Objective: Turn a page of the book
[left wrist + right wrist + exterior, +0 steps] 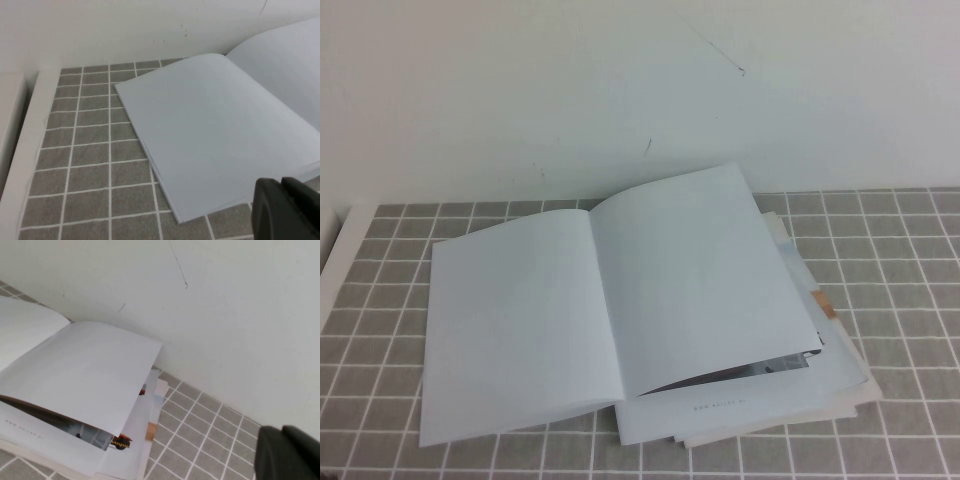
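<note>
1. The wall [620, 80] is plain white and fills the far side of the scene, with a few faint dark marks on it.
2. The table [900, 260] has a grey tiled top with white grout lines and a white rim along its left edge.
3. The book [520, 320] lies open in the middle of the table, both facing pages blank and pale; its left half lies flat.
4. The page [700, 270] is the right-hand sheet, blank side up, bowed up off the sheets below so its near edge hangs clear and printed pictures show in the gap.
5. The pile [830, 350] of loose papers sits under the book's right half and juts out at the right and near-right.
6. The left gripper [285, 210] is near the book's near-left corner; it is closed.
7. The right gripper [287, 452] is right of the pile, above bare tiles; it is closed too.
</note>
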You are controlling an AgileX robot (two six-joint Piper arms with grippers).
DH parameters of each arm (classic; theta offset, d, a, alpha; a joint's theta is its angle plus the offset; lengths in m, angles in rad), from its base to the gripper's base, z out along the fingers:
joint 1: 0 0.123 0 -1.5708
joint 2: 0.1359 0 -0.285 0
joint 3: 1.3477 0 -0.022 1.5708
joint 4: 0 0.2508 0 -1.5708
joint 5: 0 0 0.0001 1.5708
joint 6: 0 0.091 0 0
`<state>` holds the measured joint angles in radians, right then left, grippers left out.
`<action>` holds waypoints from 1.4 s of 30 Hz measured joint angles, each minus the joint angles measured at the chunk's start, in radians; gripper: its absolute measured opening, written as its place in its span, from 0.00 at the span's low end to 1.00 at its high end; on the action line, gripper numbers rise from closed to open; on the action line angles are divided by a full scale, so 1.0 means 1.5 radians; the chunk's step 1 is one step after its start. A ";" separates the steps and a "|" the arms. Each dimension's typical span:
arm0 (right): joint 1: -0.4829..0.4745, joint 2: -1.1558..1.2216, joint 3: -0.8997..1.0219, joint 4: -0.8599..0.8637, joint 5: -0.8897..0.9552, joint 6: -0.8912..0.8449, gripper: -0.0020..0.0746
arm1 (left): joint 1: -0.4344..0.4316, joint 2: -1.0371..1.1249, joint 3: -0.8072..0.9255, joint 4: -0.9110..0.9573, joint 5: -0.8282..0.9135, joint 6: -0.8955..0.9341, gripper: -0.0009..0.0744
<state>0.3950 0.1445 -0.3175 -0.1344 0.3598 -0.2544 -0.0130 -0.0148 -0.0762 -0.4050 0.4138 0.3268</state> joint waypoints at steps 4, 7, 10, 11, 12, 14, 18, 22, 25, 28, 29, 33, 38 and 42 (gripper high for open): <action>0.000 0.000 0.000 0.000 0.000 0.000 0.03 | 0.000 0.000 0.006 0.009 0.003 0.000 0.01; 0.000 0.000 0.000 0.000 0.000 0.000 0.03 | 0.000 0.000 0.006 0.074 0.003 -0.009 0.01; 0.000 0.000 0.000 0.000 0.000 0.000 0.03 | 0.000 0.000 0.013 0.168 0.000 -0.059 0.01; 0.000 0.000 0.000 0.000 0.000 0.000 0.03 | 0.000 0.000 0.020 0.184 -0.006 -0.089 0.01; 0.000 0.000 0.000 0.000 0.000 0.000 0.03 | 0.000 0.000 0.030 0.198 -0.015 -0.124 0.01; 0.000 0.000 0.000 0.000 0.000 0.000 0.03 | 0.000 0.000 0.051 0.211 -0.030 -0.188 0.01; 0.000 0.000 0.000 0.000 0.000 0.000 0.03 | 0.000 0.000 0.058 0.220 -0.048 -0.274 0.01; 0.000 0.000 0.000 0.000 0.000 0.000 0.03 | 0.000 0.000 0.058 0.222 -0.047 -0.287 0.01; 0.000 0.000 0.000 0.000 0.000 0.000 0.03 | 0.000 0.000 0.058 0.222 -0.047 -0.295 0.01; 0.000 0.000 0.000 0.000 0.000 0.000 0.03 | 0.000 0.000 0.058 0.222 -0.047 -0.296 0.01; 0.000 0.000 0.000 0.000 0.000 0.000 0.03 | 0.000 0.000 0.058 0.222 -0.047 -0.296 0.01; 0.000 0.000 0.000 0.000 0.000 0.000 0.03 | 0.000 0.000 0.058 0.222 -0.047 -0.296 0.01; 0.000 0.000 0.000 0.000 0.000 0.000 0.03 | 0.000 0.000 0.058 0.222 -0.047 -0.296 0.01; -0.002 -0.006 0.000 0.000 0.000 0.000 0.03 | 0.000 0.000 0.058 0.222 -0.047 -0.295 0.01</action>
<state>0.3927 0.1360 -0.3175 -0.1344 0.3598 -0.2544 -0.0130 -0.0148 0.0105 -0.0717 0.3432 -0.1156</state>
